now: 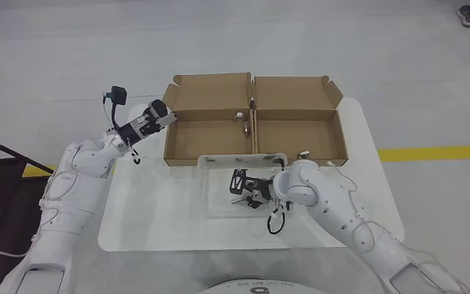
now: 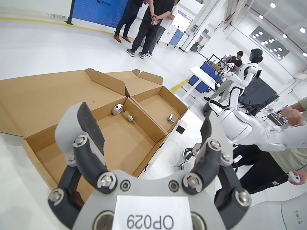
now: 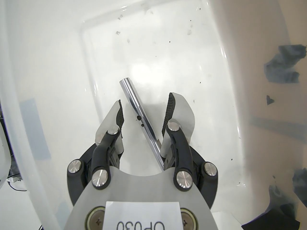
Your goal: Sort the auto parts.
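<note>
pale grey floor (image 1: 220, 29) | yellow line (image 1: 426, 153) | blue partition (image 2: 100, 3) | ceiling lights (image 2: 273, 5)

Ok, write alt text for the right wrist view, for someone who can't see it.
The right gripper, open, hangs low inside a clear plastic bin, with a shiny metal rod lying slantwise on the bin floor between its fingers, not clamped. Small dark specks dot the bin's floor.
</note>
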Robot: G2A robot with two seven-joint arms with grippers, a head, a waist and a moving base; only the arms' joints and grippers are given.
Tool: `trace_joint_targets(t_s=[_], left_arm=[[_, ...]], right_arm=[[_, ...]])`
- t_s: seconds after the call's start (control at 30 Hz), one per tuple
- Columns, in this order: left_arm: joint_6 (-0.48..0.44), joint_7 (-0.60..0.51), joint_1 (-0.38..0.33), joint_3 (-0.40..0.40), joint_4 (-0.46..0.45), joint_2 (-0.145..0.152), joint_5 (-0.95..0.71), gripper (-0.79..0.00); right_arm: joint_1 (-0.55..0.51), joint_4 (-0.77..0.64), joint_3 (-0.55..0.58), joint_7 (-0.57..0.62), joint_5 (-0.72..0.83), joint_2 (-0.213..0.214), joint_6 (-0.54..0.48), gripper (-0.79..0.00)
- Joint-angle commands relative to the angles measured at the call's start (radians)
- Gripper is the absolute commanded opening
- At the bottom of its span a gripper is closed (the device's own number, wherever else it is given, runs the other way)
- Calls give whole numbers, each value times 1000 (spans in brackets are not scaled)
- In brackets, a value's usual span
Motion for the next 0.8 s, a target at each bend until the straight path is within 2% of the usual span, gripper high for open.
trace_joint_targets(t_s=[0.0,0.4,0.77], left_arm=[[0,0,0,0,0,0,0,0],[0,0,0,0,0,0,0,0],[0,0,0,0,0,0,0,0]], right_arm=[[11,17,-7,1,5,-2,9,-425],[39,38,6,-15,32,-1,40,-443],[63,72,-47,-21,37,-12,38,-443]])
